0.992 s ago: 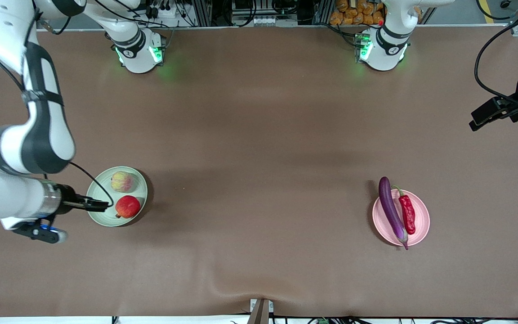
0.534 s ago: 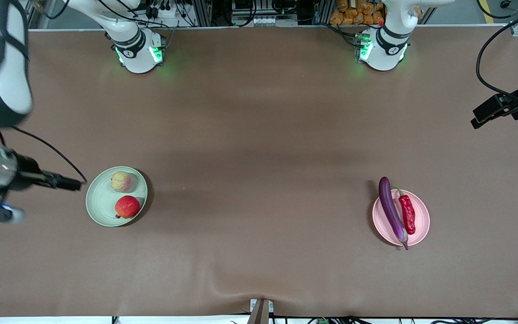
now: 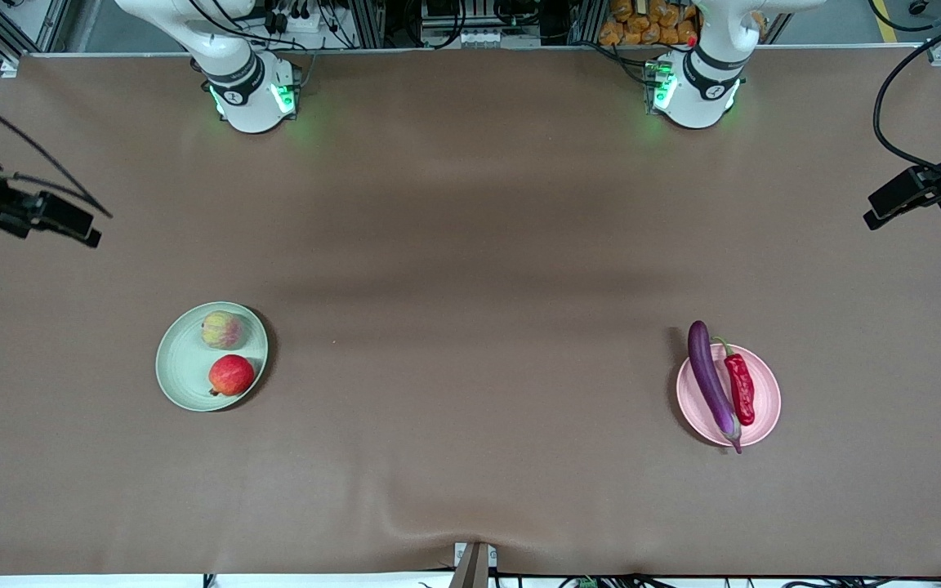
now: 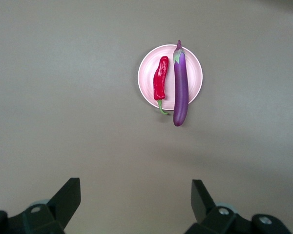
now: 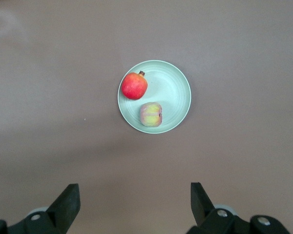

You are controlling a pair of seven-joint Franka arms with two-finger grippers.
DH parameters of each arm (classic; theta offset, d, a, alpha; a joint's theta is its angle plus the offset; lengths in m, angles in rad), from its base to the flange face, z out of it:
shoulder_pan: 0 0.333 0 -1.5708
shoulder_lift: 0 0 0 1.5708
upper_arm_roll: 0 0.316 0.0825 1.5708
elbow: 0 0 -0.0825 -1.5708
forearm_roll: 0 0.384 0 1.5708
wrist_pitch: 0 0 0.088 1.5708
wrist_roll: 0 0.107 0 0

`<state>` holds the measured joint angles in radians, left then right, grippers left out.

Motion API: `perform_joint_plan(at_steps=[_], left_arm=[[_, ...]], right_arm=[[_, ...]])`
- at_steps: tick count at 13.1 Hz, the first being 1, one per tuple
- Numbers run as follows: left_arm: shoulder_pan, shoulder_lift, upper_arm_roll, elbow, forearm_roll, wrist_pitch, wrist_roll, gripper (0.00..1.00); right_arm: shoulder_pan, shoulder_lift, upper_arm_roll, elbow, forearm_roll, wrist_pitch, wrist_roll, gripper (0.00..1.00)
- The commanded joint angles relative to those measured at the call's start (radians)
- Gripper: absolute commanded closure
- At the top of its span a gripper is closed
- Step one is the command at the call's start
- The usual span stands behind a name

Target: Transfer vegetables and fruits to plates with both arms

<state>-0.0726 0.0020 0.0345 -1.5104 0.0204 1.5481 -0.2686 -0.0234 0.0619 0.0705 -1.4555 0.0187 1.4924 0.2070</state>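
The purple eggplant (image 3: 711, 382) and the red chili pepper (image 3: 740, 389) lie side by side on the pale pink plate (image 3: 768, 402), toward the left arm's end of the table. The red pomegranate-like fruit (image 3: 231, 375) and the yellow-green fruit (image 3: 221, 329) sit on the pale green plate (image 3: 180, 363), toward the right arm's end. My left gripper (image 3: 895, 204) is open and empty, high over the table's edge at its own end. My right gripper (image 3: 58, 222) is open and empty, high over the table at its own end. The wrist views show each plate (image 4: 147, 83) (image 5: 178, 95) from above.
The brown table cloth (image 3: 470, 269) has a raised wrinkle near the front edge at the middle. Both arm bases (image 3: 254, 94) (image 3: 695, 90) stand along the table edge farthest from the front camera. Black cables hang by each gripper.
My right gripper has drawn back from the green plate's rim and risen toward its own end of the table. My left gripper has shifted slightly toward its edge. The plates and food have not moved.
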Motion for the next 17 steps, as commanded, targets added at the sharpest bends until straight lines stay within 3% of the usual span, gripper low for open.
perform_joint_plan(at_steps=[1, 3, 12, 17], left_arm=[[0.005, -0.027, 0.002, -0.019, -0.016, -0.011, 0.02, 0.0], [0.004, -0.028, 0.001, -0.019, -0.016, -0.014, 0.02, 0.0], [-0.004, -0.028, -0.015, -0.008, -0.013, -0.109, 0.144, 0.0], [-0.009, -0.045, -0.031, 0.009, -0.01, -0.115, 0.146, 0.0]], right_arm=[[-0.023, -0.129, 0.015, -0.205, -0.009, 0.086, -0.02, 0.0], [-0.018, -0.162, 0.015, -0.265, -0.009, 0.124, -0.02, 0.0], [-0.029, -0.128, 0.015, -0.21, 0.001, 0.158, -0.066, 0.0], [-0.03, -0.125, 0.015, -0.212, 0.003, 0.172, -0.21, 0.0]])
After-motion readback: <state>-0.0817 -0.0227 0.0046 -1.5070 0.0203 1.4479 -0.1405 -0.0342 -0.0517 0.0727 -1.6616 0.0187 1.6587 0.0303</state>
